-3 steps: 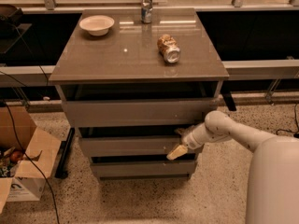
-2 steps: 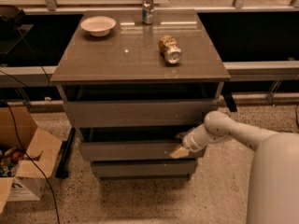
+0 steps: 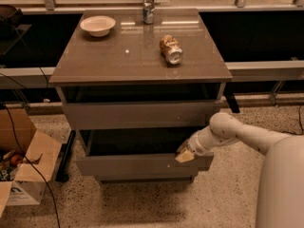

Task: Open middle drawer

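Observation:
The middle drawer (image 3: 133, 166) is a wide grey-brown handleless front. It stands pulled out from the cabinet, with its dark shallow box showing behind the front. My gripper (image 3: 184, 156) is at the top edge of this front, near its right end, touching it. My white arm reaches in from the lower right. The top drawer (image 3: 137, 114) above sits a little forward of the cabinet body. The lowest drawer is mostly hidden under the middle one.
The cabinet's top (image 3: 118, 61) carries a white bowl (image 3: 98, 25) at the back left, an upright can (image 3: 148, 7) at the back and a can lying on its side (image 3: 171, 50). An open cardboard box (image 3: 23, 167) and cables lie on the floor at the left.
The middle drawer has slid further out towards me, and its dark inside now shows. My gripper has moved only a little.

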Robot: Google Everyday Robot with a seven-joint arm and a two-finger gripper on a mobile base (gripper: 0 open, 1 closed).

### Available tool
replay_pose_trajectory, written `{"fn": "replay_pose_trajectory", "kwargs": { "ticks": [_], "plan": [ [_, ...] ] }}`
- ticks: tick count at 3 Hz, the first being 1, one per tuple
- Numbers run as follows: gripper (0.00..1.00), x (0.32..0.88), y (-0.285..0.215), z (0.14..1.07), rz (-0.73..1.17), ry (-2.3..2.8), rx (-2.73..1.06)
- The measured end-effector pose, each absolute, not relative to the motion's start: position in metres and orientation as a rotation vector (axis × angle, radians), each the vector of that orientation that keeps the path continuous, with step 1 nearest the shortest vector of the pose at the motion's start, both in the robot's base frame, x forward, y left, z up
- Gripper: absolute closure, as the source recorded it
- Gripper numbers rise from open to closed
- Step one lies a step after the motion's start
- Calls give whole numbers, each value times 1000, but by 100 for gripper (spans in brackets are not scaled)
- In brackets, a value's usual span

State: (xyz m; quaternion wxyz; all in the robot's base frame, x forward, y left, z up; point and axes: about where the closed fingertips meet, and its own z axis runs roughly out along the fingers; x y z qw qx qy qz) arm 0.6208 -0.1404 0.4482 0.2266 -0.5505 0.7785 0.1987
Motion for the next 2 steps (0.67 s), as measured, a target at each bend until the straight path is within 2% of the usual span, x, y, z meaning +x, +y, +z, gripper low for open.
{"fn": "replay_pose_trajectory", "kwargs": {
  "ticks": [2],
  "plan": [
    [18,621,-140,448,548,2146,-1518]
  ]
}}
